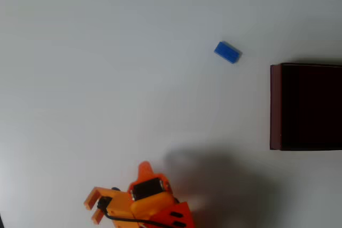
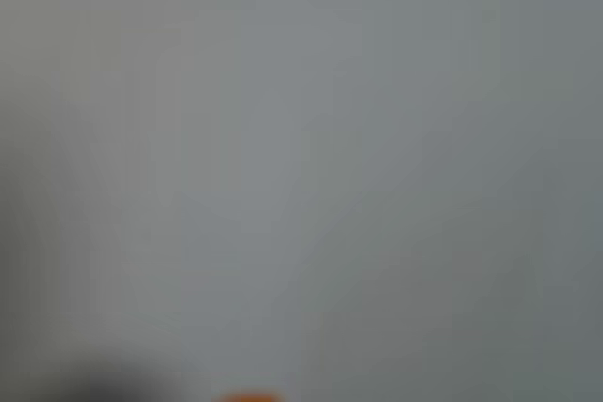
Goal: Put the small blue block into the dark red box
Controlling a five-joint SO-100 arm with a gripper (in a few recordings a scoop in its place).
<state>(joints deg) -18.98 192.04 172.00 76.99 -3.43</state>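
In the overhead view the orange arm (image 1: 147, 204) lies low at the bottom edge, its tool (image 1: 92, 206) pointing left.

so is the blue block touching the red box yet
Apart. The overhead view shows bare white table between the small blue block and the dark red box, which sits to its lower right.

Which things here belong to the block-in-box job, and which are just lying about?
Job:
- small blue block, loose on the table, apart from the box
- dark red box, at the overhead view's right edge
- gripper, far from both

Lying about:
- the white table itself, and a black object at the overhead view's top right corner
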